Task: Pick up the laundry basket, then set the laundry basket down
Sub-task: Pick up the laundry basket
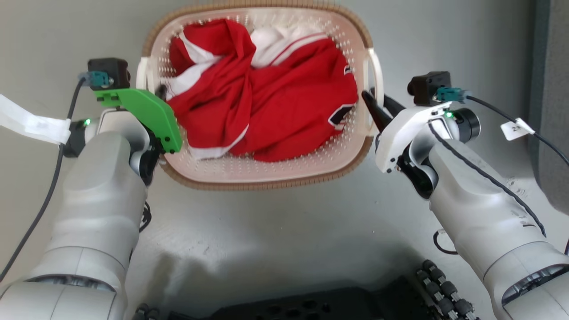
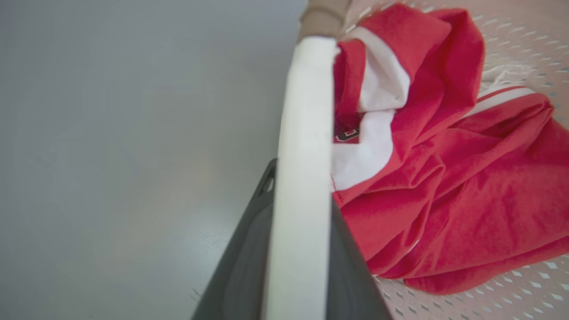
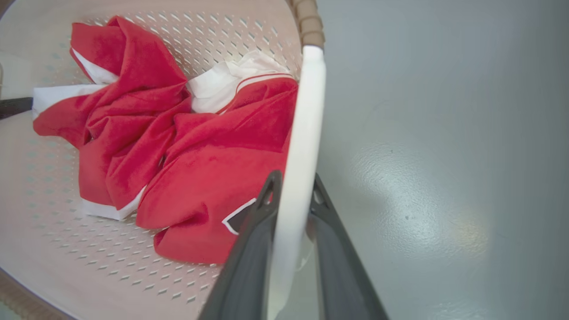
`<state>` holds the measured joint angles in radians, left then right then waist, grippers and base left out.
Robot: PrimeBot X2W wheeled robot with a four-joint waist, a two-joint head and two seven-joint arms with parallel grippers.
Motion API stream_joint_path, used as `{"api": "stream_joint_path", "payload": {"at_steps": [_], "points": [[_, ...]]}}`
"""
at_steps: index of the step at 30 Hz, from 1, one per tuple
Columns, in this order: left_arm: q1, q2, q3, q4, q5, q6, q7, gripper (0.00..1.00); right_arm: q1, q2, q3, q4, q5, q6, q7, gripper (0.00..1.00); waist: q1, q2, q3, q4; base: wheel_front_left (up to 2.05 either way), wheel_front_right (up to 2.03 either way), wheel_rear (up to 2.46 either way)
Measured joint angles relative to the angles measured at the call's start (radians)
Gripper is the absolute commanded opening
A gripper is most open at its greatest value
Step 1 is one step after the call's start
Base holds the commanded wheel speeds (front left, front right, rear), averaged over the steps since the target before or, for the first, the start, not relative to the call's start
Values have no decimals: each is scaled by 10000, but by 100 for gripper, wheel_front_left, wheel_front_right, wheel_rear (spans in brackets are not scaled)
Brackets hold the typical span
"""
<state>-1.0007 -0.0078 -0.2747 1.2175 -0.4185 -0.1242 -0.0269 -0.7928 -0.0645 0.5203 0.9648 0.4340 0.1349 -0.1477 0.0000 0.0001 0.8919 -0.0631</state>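
The laundry basket (image 1: 275,171) sits straight in front of the robot on the pale grey floor (image 1: 284,231), long side towards it, with a crumpled red-and-white garment (image 1: 284,111) heaped inside and covering most of the perforated bottom. From where things stand I cannot tell whether the base is resting on the floor or has just left it. Its two white handles stick out at either end. The left handle (image 2: 306,133) runs between the dark fingers (image 2: 249,249) of the left gripper (image 2: 302,191), which press in on it from both sides. The right handle (image 3: 306,124) is pinched the same way by the right gripper (image 3: 294,189), whose fingers (image 3: 253,249) sit tight against the plastic near their tips. So both ends look held, and I would say the robot is at the pick-up step, with the grasp made and the lift in hand or about to come. The next move, as I see it, calls for both arms to rise together at an even pace, keeping the basket level so the garment stays put and neither thin handle slides out from between the fingers, then coming down just as evenly to set it on the floor.
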Motion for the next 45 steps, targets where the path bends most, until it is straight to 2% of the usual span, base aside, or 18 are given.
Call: {"api": "stream_joint_path", "payload": {"at_steps": [16,29,45], "points": [[866,-119,105,458,-984,-79,1486,0,12,84,686,976,782,61,1666,0,0,0,-1697,-22,0,0,0],[2077,-61,-539,21,-2420,-61,3060,0,570,219,970,1498,1641,61,2813,0,-1,0,-3539,-133,0,0,0],[2931,33,-897,-142,-3179,23,4276,0,1280,257,1262,1638,2364,59,3651,0,-1,0,-5724,-195,0,0,0]]}}
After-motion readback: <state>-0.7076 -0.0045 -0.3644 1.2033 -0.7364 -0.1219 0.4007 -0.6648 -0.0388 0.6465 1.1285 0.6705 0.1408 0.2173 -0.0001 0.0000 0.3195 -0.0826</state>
